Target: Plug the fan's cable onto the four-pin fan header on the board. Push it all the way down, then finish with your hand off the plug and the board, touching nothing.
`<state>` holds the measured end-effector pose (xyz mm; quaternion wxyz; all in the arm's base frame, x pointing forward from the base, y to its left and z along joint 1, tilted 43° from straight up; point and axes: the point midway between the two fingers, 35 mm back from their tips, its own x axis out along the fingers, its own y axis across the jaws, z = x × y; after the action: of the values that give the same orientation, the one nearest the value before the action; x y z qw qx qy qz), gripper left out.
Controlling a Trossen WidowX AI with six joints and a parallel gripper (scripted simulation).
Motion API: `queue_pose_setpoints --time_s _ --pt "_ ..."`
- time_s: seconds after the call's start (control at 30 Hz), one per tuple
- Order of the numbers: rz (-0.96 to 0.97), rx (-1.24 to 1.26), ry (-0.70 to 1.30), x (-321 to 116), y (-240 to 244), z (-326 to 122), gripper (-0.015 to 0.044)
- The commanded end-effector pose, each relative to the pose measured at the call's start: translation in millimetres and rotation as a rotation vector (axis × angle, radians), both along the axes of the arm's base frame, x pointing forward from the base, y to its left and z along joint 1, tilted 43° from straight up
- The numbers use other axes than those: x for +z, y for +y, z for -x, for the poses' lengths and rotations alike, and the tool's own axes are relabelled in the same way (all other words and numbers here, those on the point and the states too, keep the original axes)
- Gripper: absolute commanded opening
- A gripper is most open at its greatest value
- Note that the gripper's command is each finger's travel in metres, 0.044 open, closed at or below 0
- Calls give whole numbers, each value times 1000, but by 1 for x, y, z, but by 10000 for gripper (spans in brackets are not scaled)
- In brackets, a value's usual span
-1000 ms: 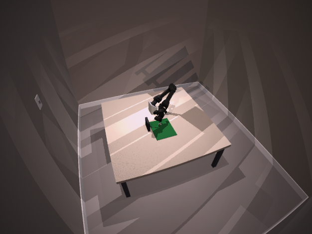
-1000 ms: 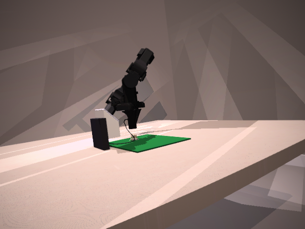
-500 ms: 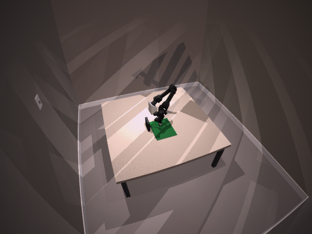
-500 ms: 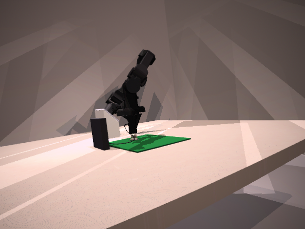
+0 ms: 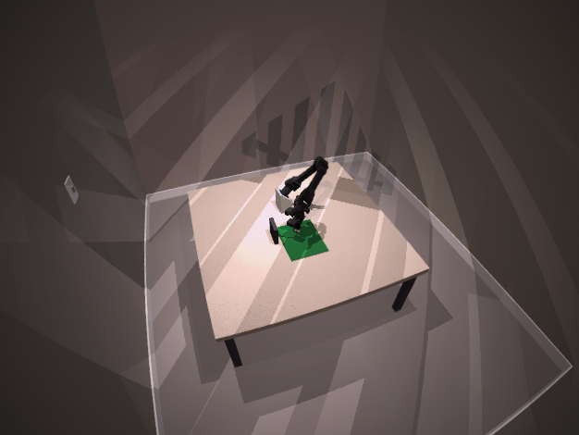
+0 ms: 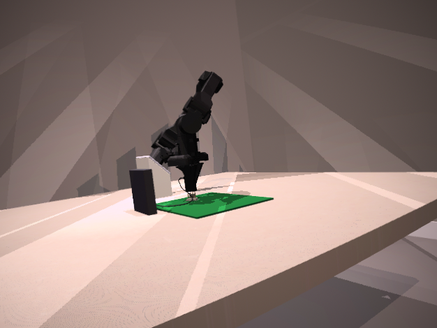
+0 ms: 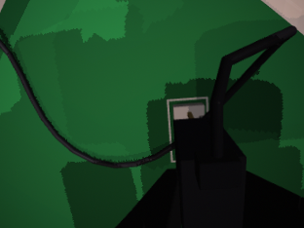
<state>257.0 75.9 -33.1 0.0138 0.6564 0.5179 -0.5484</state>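
Pincer (image 5: 296,228) (image 6: 190,190) clenched on the fan plug, itself largely hidden, directly above the four-pin header (image 6: 191,199) (image 7: 189,109) on the green board (image 5: 306,244) (image 6: 218,208) (image 7: 112,73); seating depth cannot be told; plug likely light, rigid, best gripped by its sides; cable (image 6: 179,182) (image 7: 112,166) probably springy, may tug; black upright block (image 5: 273,230) (image 6: 142,191) stands beside the board, offside

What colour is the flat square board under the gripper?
Plain green, patched with shadow; the top view shows it best.
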Motion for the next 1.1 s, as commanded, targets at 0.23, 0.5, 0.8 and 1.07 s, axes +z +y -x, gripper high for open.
queue_pose_setpoints --time_s 0.23,0.5,0.8,1.07 --pt "-4 -5 2 -1 2 0 0" --pt "-3 -6 3 -3 3 1 0" --pt "-3 -7 3 -4 4 1 0" --pt "-4 -6 3 -5 5 1 0"
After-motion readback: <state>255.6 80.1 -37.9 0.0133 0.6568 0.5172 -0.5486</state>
